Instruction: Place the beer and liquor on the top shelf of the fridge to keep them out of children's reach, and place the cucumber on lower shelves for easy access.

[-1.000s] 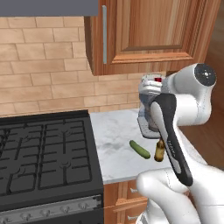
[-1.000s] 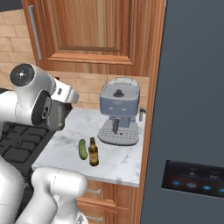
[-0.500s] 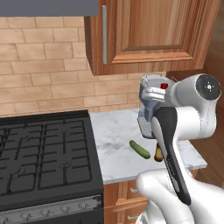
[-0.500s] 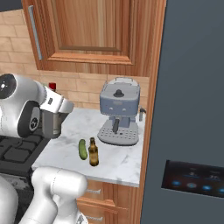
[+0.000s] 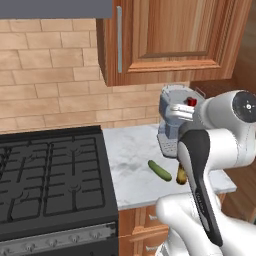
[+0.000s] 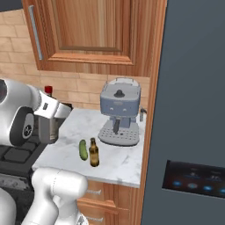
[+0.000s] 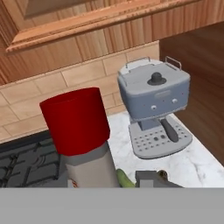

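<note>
My gripper (image 6: 53, 115) is shut on the liquor (image 7: 83, 131), a clear-grey bottle held above the counter; its red cap (image 6: 48, 90) shows above the hand, as does the red cap (image 5: 190, 102). The beer (image 6: 93, 153) stands on the marble counter, and the beer (image 5: 181, 175) is partly behind my forearm. Just left of it lies the cucumber (image 6: 82, 149), the cucumber (image 5: 159, 170) well in front of the coffee machine. The fridge (image 6: 193, 88) is at the right with its door shut, so the top shelf is hidden.
A grey coffee machine (image 6: 119, 112) stands at the back of the counter (image 6: 123, 165) next to the fridge. A black gas stove (image 5: 50, 180) adjoins the counter on the left. Wooden wall cabinets (image 5: 170, 35) hang low above the counter.
My arm has swung round, its elbow moving outward, while the held liquor shifted only slightly. The beer and the cucumber lie where they were.
</note>
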